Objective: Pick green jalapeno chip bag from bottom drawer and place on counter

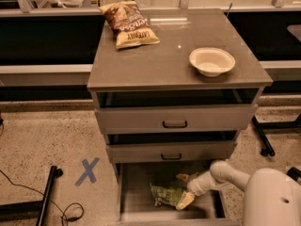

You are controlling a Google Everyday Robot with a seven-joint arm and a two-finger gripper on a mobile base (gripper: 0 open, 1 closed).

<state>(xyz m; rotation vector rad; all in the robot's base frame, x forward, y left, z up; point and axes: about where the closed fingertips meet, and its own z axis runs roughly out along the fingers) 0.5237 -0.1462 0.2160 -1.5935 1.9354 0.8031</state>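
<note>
The green jalapeno chip bag (164, 195) lies crumpled on the floor of the pulled-out bottom drawer (136, 206). My gripper (184, 189) reaches down into the drawer from the right, at the bag's right end. Its two tan fingers are spread, one behind the bag's end and one (185, 201) in front of it, touching or nearly touching the foil. The counter (160, 60) is the flat grey-brown cabinet top above.
A brown-and-tan chip bag (129, 23) lies at the counter's back left and a cream bowl (211, 61) at its right. The two upper drawers (175, 120) stand slightly open. My white arm (270, 197) fills the lower right. A blue X (88, 171) marks the floor at left.
</note>
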